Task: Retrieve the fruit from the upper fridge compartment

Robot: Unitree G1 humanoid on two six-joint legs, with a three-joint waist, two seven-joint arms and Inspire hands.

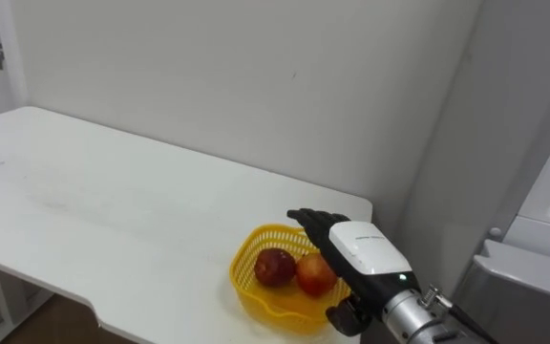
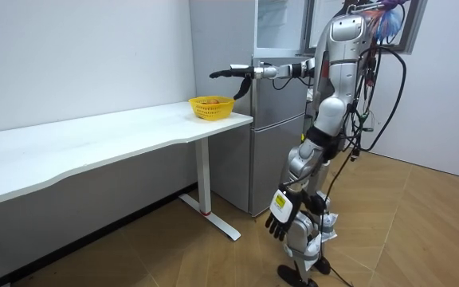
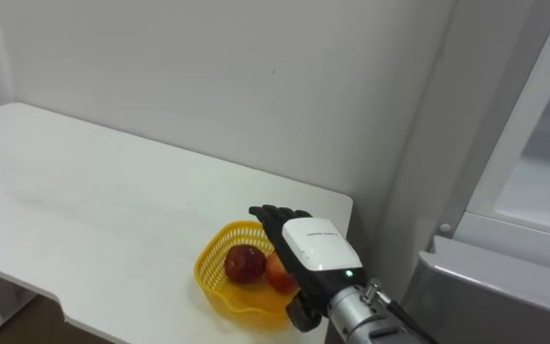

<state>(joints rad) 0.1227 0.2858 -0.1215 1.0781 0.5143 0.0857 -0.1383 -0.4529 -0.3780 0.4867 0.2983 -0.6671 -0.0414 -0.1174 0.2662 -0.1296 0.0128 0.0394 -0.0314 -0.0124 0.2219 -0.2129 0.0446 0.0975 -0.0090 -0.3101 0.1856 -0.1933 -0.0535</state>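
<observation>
A long white table (image 2: pixel 94 137) stands against a white wall (image 2: pixel 70 56) on wood floor (image 2: pixel 421 231).

Silver-grey body, dark cables; right hand (image 1: pixel 351 244) black-fingered w/ white back cover, green LED.

Two round fruits sit touching in a shallow yellow basket (image 1: pixel 246 291) at the lower middle of the frame, on the white table (image 1: pixel 113 210) by its right end. The left fruit (image 1: pixel 274 267) is dark red and the right fruit (image 1: pixel 313 275) is more orange-red.
</observation>
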